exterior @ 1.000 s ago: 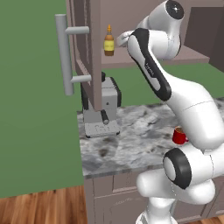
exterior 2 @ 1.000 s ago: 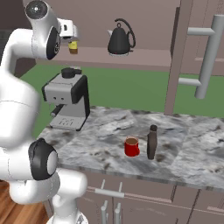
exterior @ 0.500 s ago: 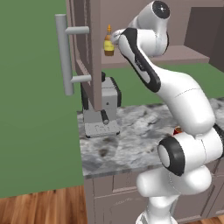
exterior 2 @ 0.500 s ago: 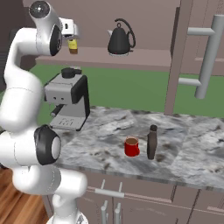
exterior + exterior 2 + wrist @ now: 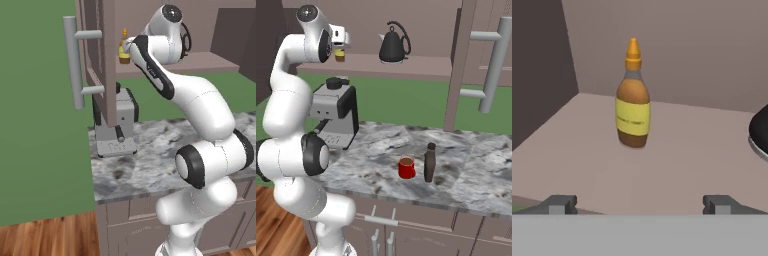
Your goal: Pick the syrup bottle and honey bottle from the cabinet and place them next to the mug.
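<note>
The honey bottle (image 5: 632, 100) stands upright on the cabinet shelf (image 5: 687, 160), amber with a yellow label and an orange nozzle. My gripper (image 5: 639, 205) is open in front of it and a short way off, its fingertips (image 5: 559, 204) spread wide with nothing between them. From the base views, the gripper (image 5: 131, 46) is level with the honey bottle (image 5: 123, 49) at the shelf's edge. The red mug (image 5: 406, 167) sits on the counter with the dark syrup bottle (image 5: 429, 162) upright just to its right. The cabinet door (image 5: 97, 55) hangs open.
A black kettle (image 5: 393, 44) stands on the same shelf, to the right of the honey bottle (image 5: 339, 55); its edge (image 5: 759, 132) shows in the hand view. A coffee machine (image 5: 336, 112) sits on the marble counter (image 5: 471, 175) under the shelf. The door's grey bar handle (image 5: 75, 62) juts out.
The arm has swung in closer to the shelf and the hand has drawn up to the honey bottle. The gripper has stayed open. Mug and syrup bottle have not moved.
</note>
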Motion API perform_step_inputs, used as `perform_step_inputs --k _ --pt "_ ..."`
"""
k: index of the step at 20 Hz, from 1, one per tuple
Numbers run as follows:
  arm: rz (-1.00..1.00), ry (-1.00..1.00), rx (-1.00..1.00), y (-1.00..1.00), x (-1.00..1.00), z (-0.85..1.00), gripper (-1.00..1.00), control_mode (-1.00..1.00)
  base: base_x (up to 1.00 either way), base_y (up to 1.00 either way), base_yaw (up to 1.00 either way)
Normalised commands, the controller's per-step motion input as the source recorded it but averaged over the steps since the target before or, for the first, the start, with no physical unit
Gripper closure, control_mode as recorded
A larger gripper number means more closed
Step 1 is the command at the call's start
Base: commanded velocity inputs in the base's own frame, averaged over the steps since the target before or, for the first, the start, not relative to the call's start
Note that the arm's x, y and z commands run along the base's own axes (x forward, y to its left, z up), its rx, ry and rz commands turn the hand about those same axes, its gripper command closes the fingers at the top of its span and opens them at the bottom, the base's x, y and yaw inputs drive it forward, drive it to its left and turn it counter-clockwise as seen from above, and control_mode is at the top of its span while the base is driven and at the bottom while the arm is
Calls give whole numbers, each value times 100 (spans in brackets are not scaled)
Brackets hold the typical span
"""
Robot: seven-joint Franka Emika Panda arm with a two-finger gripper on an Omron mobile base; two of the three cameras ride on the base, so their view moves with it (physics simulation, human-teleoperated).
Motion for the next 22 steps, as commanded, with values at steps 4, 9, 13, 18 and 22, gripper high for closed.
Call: perform_step_inputs --k 4,9,13,18,22 --pt "-5 1 2 4 27 -3 -100 -100 0 0 0" --pt "0 0 5 2 17 0 -100 -100 0 0 0" --pt "0 0 5 0 6 -1 -100 -100 0 0 0" --pt "0 0 4 0 2 -6 -100 -100 0 0 0" --pt "0 0 1 4 5 -8 -100 -100 0 0 0"
